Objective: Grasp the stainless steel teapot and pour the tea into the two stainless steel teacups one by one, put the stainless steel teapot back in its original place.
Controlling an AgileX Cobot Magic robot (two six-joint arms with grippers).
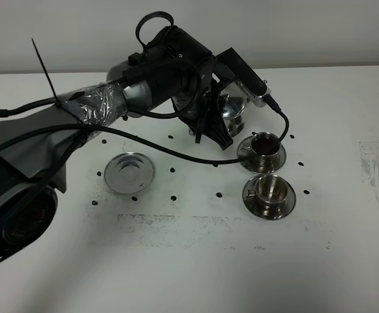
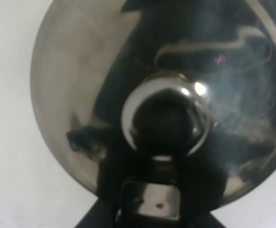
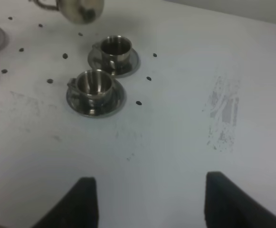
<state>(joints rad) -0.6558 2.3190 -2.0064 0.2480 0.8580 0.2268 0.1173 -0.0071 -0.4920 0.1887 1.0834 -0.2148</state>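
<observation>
Closest to the high camera loomed the left arm [image 1: 26, 163], its forearm wrapped in shiny film and trailing loose cables. It reached toward the stainless steel teapot [image 1: 233, 112], which was just beyond the filled teacup [image 1: 266, 149]. Dark tea [image 1: 264, 141] showed in that cup. The second teacup [image 1: 269, 189], just beside the filled teacup on the camera's side, looked empty, so the step in hand was probably the second pour. The left hand [image 2: 151, 216] was pressed together on the teapot's handle, seen in its wrist view just past the lid knob [image 2: 165, 118]. The right hand [image 3: 147, 204] stood spread with nothing between its fingers, well apart from the filled teacup, over bare table [image 1: 196, 261]. To pour well, the spout should probably be brought over the empty cup's mouth before any tilt. The tip should then be slow, since a splash could land in the filled teacup or on a saucer so near. The flat steel disc [image 1: 129, 172], well apart from the filled teacup, lay bare for the pot's return. The wrist hid the spout and much of the pot's body from the high camera. Whether the base touched the table could not be told. The lid concealed how much tea remained, and the right wrist view cut the pot off at its edge.
</observation>
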